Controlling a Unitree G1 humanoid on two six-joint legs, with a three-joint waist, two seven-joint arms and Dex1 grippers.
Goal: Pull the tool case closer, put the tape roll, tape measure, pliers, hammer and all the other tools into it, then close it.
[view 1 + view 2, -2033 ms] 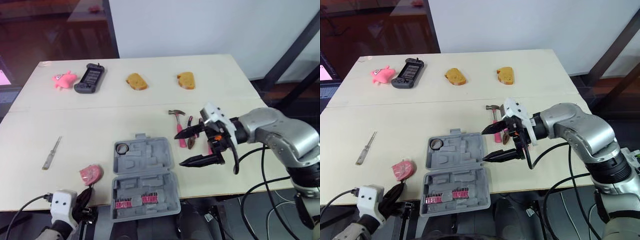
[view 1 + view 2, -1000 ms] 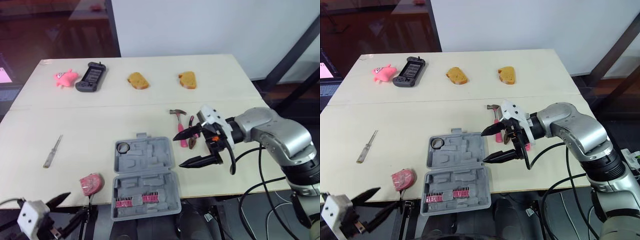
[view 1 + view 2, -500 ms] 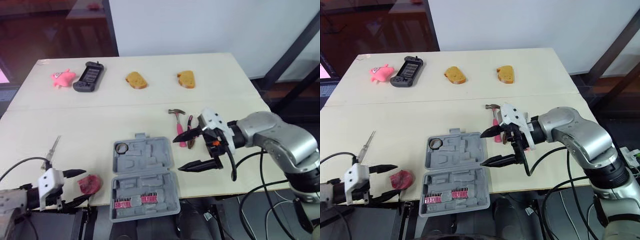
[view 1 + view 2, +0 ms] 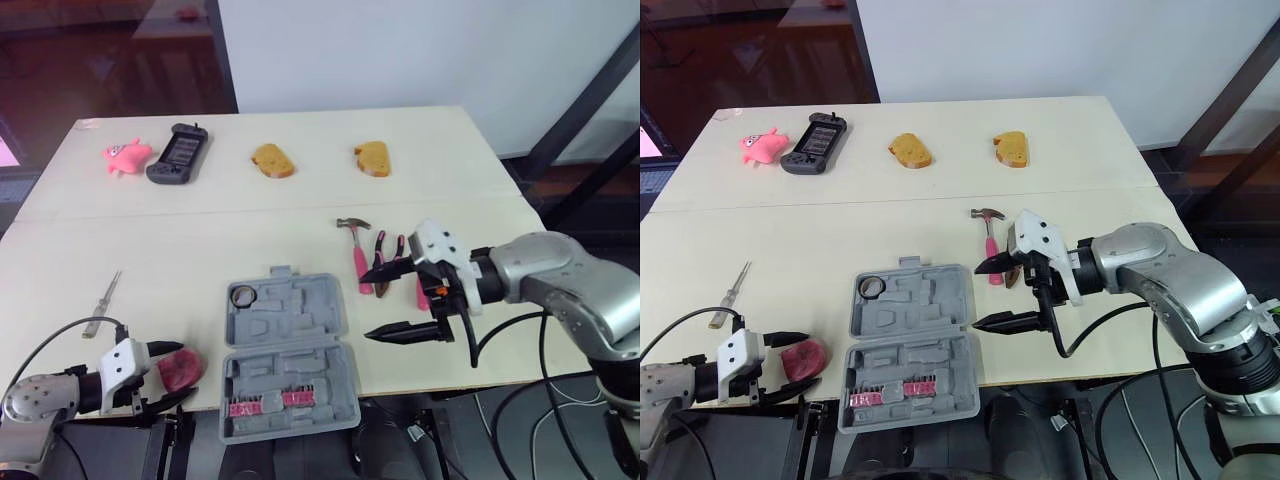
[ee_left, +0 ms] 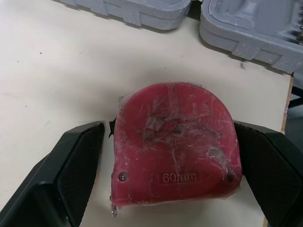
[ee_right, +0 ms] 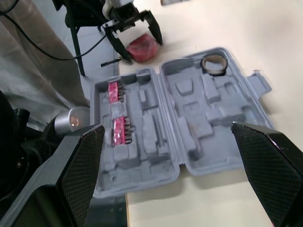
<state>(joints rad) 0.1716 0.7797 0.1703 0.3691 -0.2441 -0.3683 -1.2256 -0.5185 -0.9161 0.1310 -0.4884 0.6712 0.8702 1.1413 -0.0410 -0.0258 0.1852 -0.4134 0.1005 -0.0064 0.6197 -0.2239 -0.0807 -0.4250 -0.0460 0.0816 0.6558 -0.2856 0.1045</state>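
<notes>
At the table's (image 4: 200, 240) near edge: we count one tool case (image 4: 290, 345), lying open with both halves facing up.
Tape roll (image 4: 244, 296): one, seated in a corner pocket of the case's far half.
Tape measure (image 5: 175, 142): one, red, on the table just left of the case.
Hammer (image 4: 355, 255): one, pink-handled, right of the case and apart from it.
Pliers (image 4: 381, 262): we make out one pair beside the hammer, partly behind the right gripper.
Screwdriver (image 4: 103, 300): one, alone toward the left edge.
Far row: one pink toy (image 4: 125, 157), one game controller (image 4: 180, 155), two bread pieces (image 4: 272, 161).
Left gripper (image 4: 185, 369): spread wide, fingers (image 5: 71, 170) flanking the tape measure, not clamped.
Right gripper (image 4: 365, 308): we see it gaping wide and empty, just right of the case.
</notes>
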